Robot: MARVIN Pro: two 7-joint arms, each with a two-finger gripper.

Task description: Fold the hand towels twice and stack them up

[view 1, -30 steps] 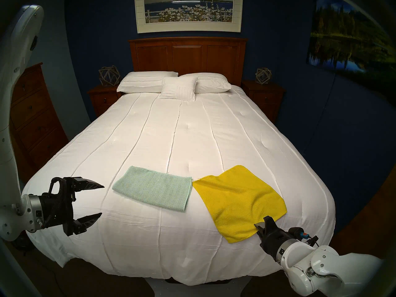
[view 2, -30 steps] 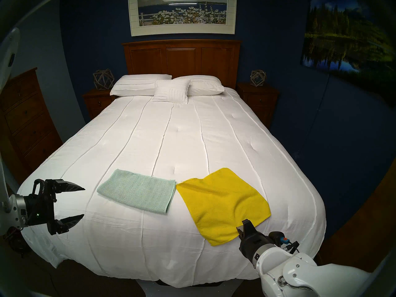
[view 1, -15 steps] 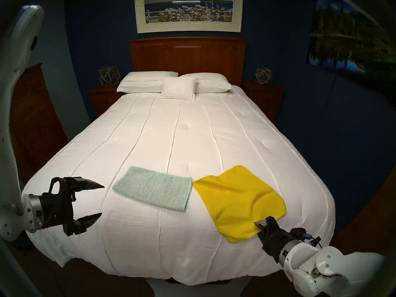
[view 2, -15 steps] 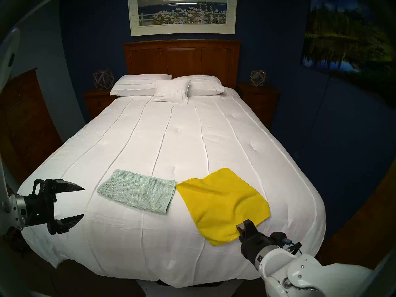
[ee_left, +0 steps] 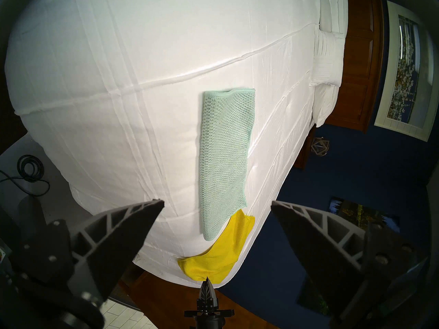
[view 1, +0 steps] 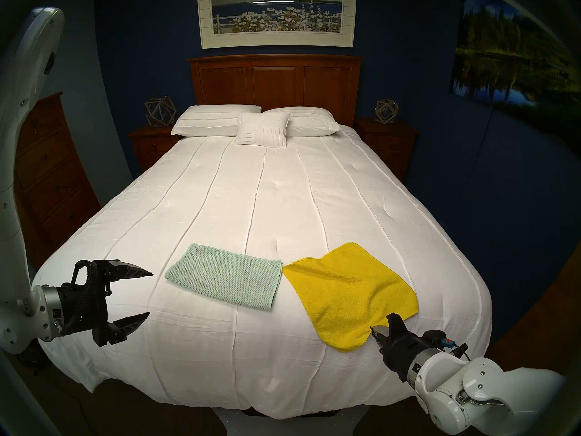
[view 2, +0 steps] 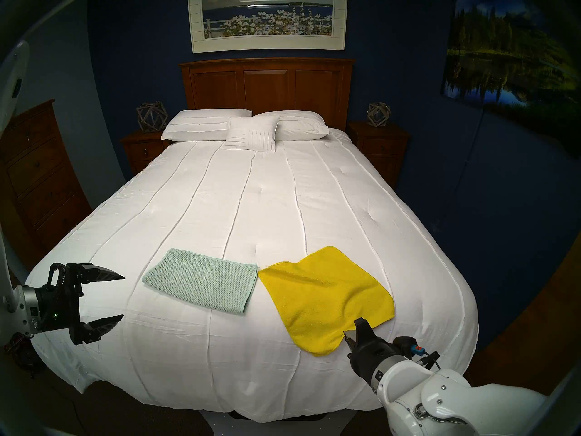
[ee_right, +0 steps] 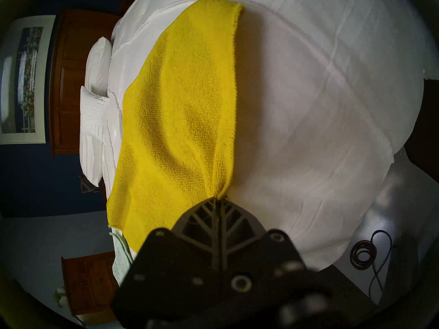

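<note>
At the foot of the bed [view 1: 220, 347], on its right side, the right gripper [view 1: 375, 331] has its black ribbed fingers [ee_right: 219, 217] pressed together, pinching the near edge of the yellow towel [view 1: 349, 293]. In the right wrist view the cloth gathers into a small pucker just at the fingertips, with soft folds running away from that spot. The yellow towel is a smooth, bright microfibre square lying turned like a diamond on the white bedspread [view 1: 267, 205]; its near corner droops toward the foot edge of the bed.

Off the bed's left foot corner, the left gripper [view 1: 149, 293] hangs over the bedspread with its two pointed, truss-patterned fingers [ee_left: 133, 231] spread wide and holding nothing.

A little farther up the bed, left of the yellow towel, lies the mint-green towel [view 1: 224, 279]. It is a pale waffle-knit cloth in a long rectangle, flat on the bedspread; it looks folded once, though the layers are hard to make out from the head views. Its right end comes very close to the yellow towel's left corner, perhaps touching.

The bedspread itself is white and puffy, stitched in long lengthwise channels. At the head of the bed rest three white pillows [view 1: 261, 128], the middle one small and pleated, against a reddish-brown panelled wooden headboard [view 1: 275, 80].
</note>
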